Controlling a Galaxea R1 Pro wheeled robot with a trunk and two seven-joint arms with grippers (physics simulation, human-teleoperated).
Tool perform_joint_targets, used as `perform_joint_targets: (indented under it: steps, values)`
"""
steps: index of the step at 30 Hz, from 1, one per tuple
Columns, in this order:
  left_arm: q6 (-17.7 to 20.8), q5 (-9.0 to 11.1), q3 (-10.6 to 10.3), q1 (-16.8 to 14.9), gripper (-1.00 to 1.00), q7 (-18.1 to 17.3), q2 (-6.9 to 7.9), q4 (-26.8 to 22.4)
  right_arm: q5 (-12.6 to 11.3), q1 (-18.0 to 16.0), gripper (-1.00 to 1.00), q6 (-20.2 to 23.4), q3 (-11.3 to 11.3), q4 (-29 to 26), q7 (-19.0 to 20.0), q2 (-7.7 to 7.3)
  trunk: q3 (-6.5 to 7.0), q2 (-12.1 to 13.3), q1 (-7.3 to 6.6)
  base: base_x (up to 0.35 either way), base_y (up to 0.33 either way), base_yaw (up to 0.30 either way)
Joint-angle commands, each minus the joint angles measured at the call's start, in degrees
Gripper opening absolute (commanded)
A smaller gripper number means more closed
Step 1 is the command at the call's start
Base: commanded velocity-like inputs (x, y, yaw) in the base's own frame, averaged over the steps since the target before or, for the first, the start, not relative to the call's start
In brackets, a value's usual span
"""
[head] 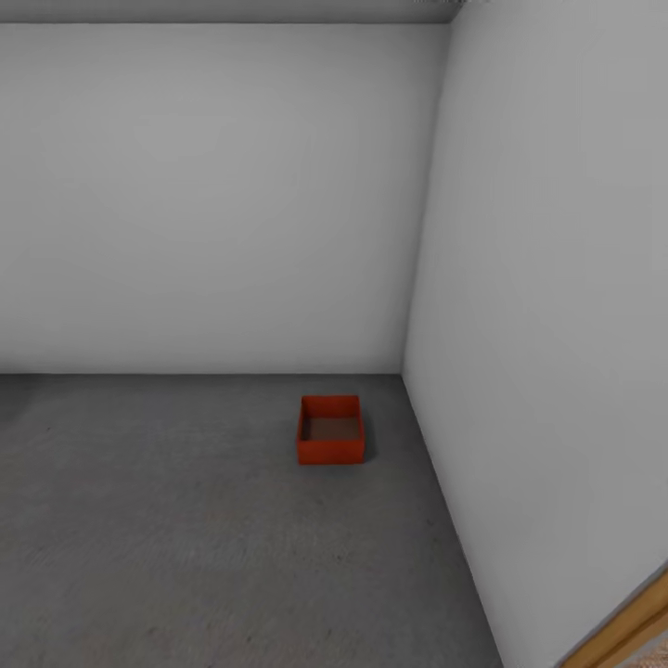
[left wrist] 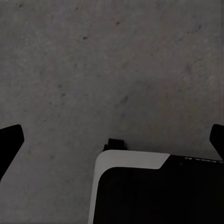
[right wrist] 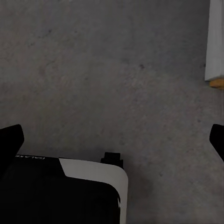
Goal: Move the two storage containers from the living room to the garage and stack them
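One orange-red storage container [head: 329, 430] stands open-topped on the dark grey concrete floor [head: 186, 538] of the garage, close to the corner where two pale grey walls meet. It looks empty. My left gripper [left wrist: 112, 140] hangs over bare floor, and its dark fingertips [left wrist: 10, 140] sit far apart at the frame's edges, open with nothing between them. My right gripper [right wrist: 112, 140] is likewise open over bare concrete, with its fingertips [right wrist: 11, 137] spread wide. Both grippers are well away from the container.
A plain back wall [head: 213, 195] and a side wall [head: 557, 325] close in the corner. A wood-coloured door frame [head: 631, 626] shows at the lower right. The robot's white and black body [left wrist: 140, 191] lies below the grippers. White trim with a wooden end [right wrist: 215, 46] stands nearby.
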Motion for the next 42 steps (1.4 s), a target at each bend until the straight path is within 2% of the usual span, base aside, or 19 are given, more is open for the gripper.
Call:
perform_joint_targets:
  steps: [1, 23, 42]
  values:
    - [-0.43, 0.08, 0.39, -0.11, 1.00, -0.03, 0.02, 0.26, 0.45, -0.13, 1.00, -0.42, -0.39, 0.27, 0.09, -0.03, -0.07, -0.13, 0.04, 0.000, 0.000, -0.198]
    - [-0.43, 0.08, 0.39, -0.11, 1.00, -0.03, -0.16, 0.26, 0.43, -0.13, 1.00, -0.39, -0.42, 0.27, 0.09, -0.03, 1.07, -0.13, 0.04, 0.000, 0.000, -0.230]
    - [-0.43, 0.08, 0.39, -0.11, 1.00, -0.03, -0.15, 0.26, 0.43, -0.13, 1.00, -0.45, -0.44, 0.27, 0.09, -0.03, 1.26, -0.13, 0.04, 0.000, 0.000, -0.280]
